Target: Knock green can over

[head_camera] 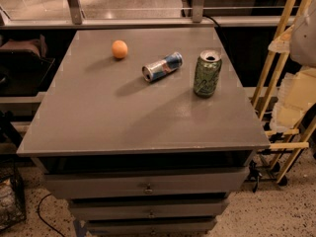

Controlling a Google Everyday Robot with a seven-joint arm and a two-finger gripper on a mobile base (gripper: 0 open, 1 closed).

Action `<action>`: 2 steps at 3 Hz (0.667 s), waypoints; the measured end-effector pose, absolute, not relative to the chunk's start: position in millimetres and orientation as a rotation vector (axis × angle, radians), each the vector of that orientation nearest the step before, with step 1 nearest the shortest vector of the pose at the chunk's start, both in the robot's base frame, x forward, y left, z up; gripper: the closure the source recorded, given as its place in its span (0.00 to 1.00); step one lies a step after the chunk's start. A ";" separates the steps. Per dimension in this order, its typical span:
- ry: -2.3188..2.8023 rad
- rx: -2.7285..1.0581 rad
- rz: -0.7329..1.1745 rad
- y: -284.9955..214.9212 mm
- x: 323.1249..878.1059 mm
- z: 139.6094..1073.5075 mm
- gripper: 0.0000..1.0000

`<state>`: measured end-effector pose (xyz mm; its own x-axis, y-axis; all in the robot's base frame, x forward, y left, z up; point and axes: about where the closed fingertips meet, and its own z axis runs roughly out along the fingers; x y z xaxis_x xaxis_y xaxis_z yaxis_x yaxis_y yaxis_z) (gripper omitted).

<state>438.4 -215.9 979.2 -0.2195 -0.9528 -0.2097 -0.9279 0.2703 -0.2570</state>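
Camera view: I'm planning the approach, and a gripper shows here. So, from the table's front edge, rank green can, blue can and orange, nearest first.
The gripper is in view.
1. Green can, upright, right side.
2. Blue can, lying down, middle.
3. Orange, back left.

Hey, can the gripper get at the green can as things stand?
Probably yes, and the gripper is in view. The green can stands upright near the right edge of the table, apart from the tipped blue-and-silver can, with nothing crowding it.
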 end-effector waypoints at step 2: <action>2.192 -1.636 -0.079 -221.9 457.3 976.0 0.00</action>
<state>457.3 -221.9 976.0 -0.2332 -0.9306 -0.2822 -0.9077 0.3124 -0.2801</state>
